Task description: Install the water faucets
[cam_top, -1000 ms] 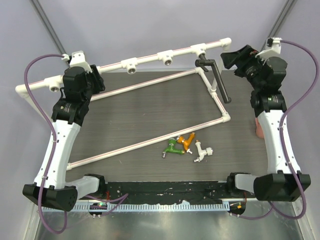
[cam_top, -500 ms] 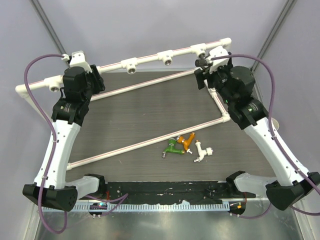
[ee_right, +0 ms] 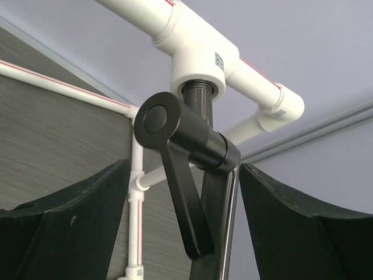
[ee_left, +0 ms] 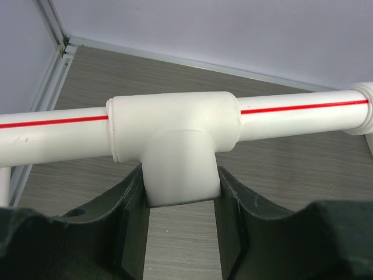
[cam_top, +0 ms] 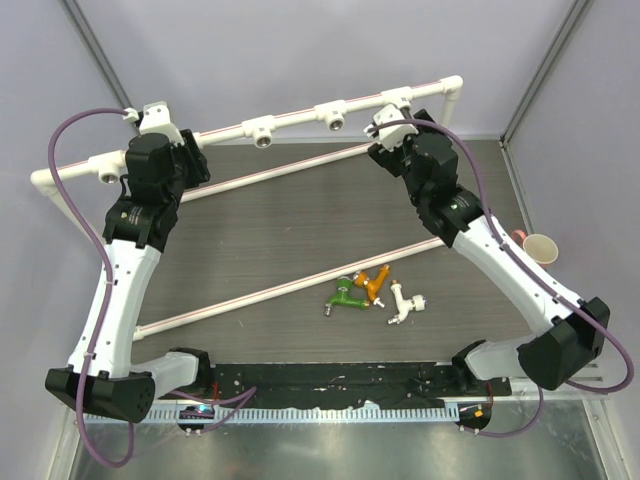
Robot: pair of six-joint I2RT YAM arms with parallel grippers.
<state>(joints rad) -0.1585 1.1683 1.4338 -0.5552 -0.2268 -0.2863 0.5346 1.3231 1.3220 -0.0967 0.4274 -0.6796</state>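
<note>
Left gripper [ee_left: 180, 195]: clenched on the down-leg of a white plastic tee socket [ee_left: 175, 128]. Both black fingers [ee_left: 131, 204] press against its sides. That tee sits in the top rail of the white plastic pipe frame with the thin red stripe [ee_left: 52, 131].

Right gripper [ee_right: 183, 201]: released, jaws wide apart with the black faucet [ee_right: 195, 143] between them. The left pad is clear of it. The right pad is very close to the body, and contact can't be judged from this angle.

Black faucet: glossy, with a straight round tube and a short crosswise barrel with a flat round end cap. A slim lever hangs down from the barrel. The tube end is seated in the mouth of a second tee fitting [ee_right: 201, 64] near the frame's far right corner.

The other three lie loose on the table, near the front, right of centre:
- green plastic faucet [cam_top: 345, 296]
- orange plastic faucet [cam_top: 376, 283], touching the green one
- white plastic faucet [cam_top: 405, 303], just beside them to the right

Dark wood-grain table [cam_top: 280, 220], with the pipe frame's lower rails lying diagonally across it. A paper cup [cam_top: 540, 247] stands at the right edge. Plain pale lilac walls [cam_top: 300, 50], with grey metal uprights in the corners.
</note>
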